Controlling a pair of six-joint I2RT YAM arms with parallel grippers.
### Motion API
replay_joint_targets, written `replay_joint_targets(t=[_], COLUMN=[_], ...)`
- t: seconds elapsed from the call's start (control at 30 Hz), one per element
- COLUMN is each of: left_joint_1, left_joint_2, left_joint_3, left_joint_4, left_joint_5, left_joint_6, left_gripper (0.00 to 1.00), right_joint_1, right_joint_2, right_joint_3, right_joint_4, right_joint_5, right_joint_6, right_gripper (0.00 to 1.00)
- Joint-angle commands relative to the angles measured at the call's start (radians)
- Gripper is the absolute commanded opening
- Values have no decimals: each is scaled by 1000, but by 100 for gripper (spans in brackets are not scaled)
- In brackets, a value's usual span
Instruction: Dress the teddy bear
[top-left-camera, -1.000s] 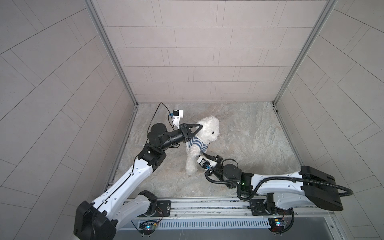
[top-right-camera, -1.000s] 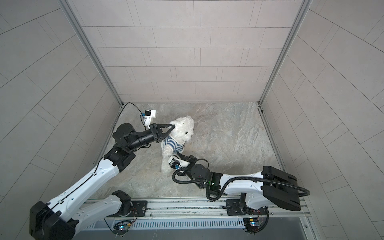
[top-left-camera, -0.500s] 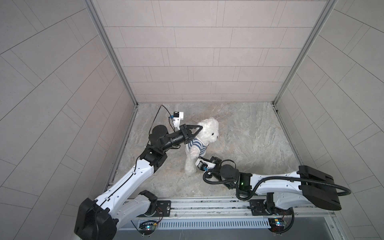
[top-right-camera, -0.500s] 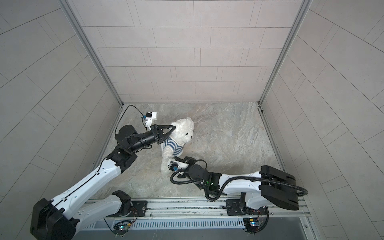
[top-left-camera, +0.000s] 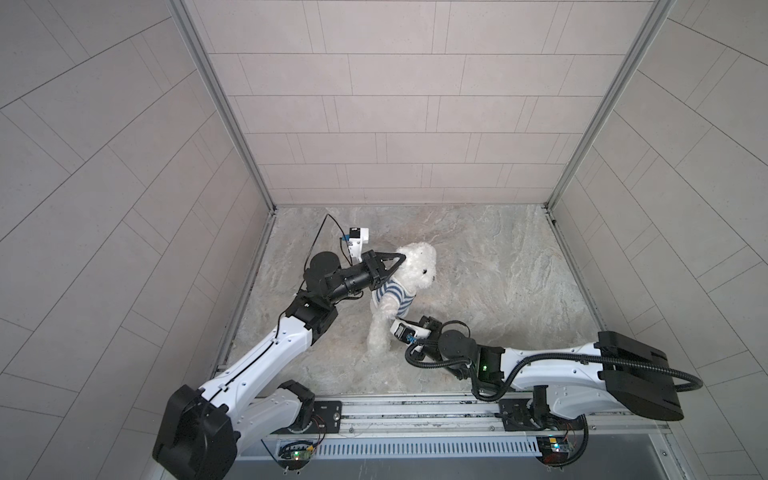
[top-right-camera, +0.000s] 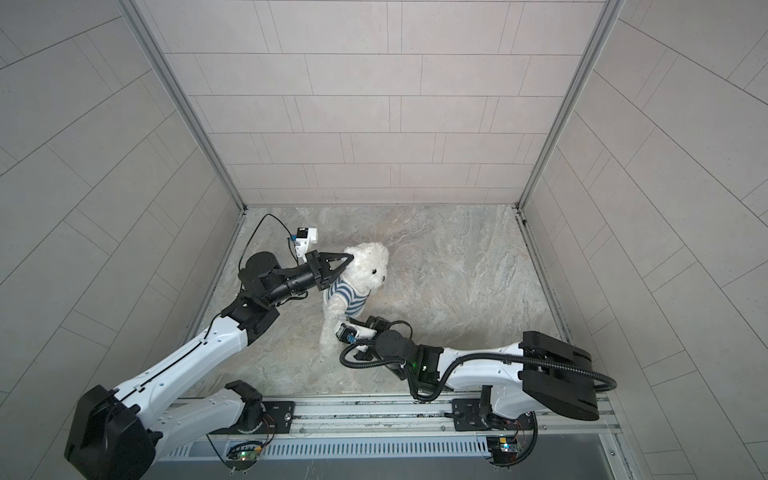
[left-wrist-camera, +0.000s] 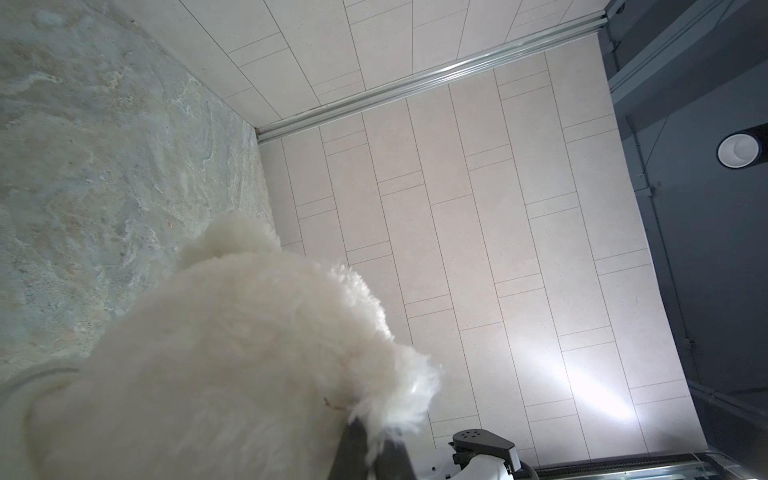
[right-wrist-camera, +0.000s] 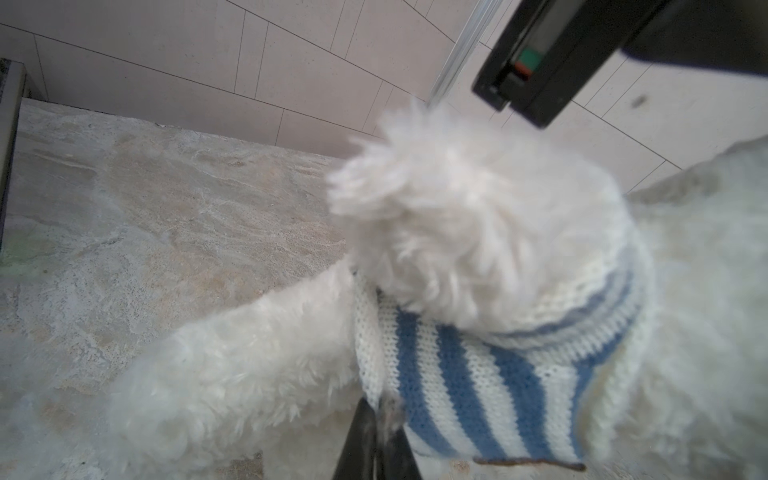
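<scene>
- Left gripper (top-left-camera: 400, 261): jaws closed on ear fur.
- Right gripper (right-wrist-camera: 376, 442): jaws pinched on the striped shirt (right-wrist-camera: 478, 374) hem.
- Teddy bear (top-left-camera: 419, 270): upright, shirt on torso, feet on floor, left of centre.
- Floor (top-left-camera: 498, 270): grey-beige, marbled stone look.
- Walls (top-left-camera: 395, 124): pale tiles on three sides, with metal corner strips (top-left-camera: 224, 104).

The left arm (top-left-camera: 266, 353) extends forward with its forearm raised and wrist near level. The left gripper (top-left-camera: 400, 259) is closed, its tips clamping the fur of the teddy bear (top-left-camera: 419, 270). The right arm (top-left-camera: 552, 372) lies low, reaching across toward the left. The right gripper (right-wrist-camera: 377, 415) is pressed nearly together, pinching the hem of the striped shirt (right-wrist-camera: 478, 374).
</scene>
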Motion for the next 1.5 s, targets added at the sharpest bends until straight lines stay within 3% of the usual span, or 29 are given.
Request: replay_joint_targets(t=[0.0,0.23,0.47,0.67,0.83,1.1,1.23,1.37,1.47], left_joint_1=[-3,-3,-41,-31,18,86,120,161,171], left_joint_2=[-6,17,90,141,164,104,38,-23,-37], left_joint_3=[-8,-14,-45,-47,-59,-75,-91,-96,-93], left_joint_4=[40,-5,43,-194,-290,-407,-455,-522,-580], left_joint_5=[11,16,35,-53,-177,-406,-544,-715,-935], left_joint_6=[40,99,119,369,468,599,652,679,670], left_gripper=[0,0,0,1,23,72,97,100,100], right_joint_1=[4,-4,-17,-103,-257,-389,-541,-695,-791], right_joint_2=[-49,-209,-502,-623,-666,-706,-711,-702,-684], right_joint_3=[-24,-113,-179,-152,-135,-145,-140,-151,-165], right_joint_4=[0,-41,-229,-417,-515,-560,-617,-626,-605], right_joint_5=[41,47,87,210,157,195,174,154,146], right_joint_6=[44,146,208,316,450,515,572,584,570], right_gripper=[22,45,61,78,99,99,99,99,99])
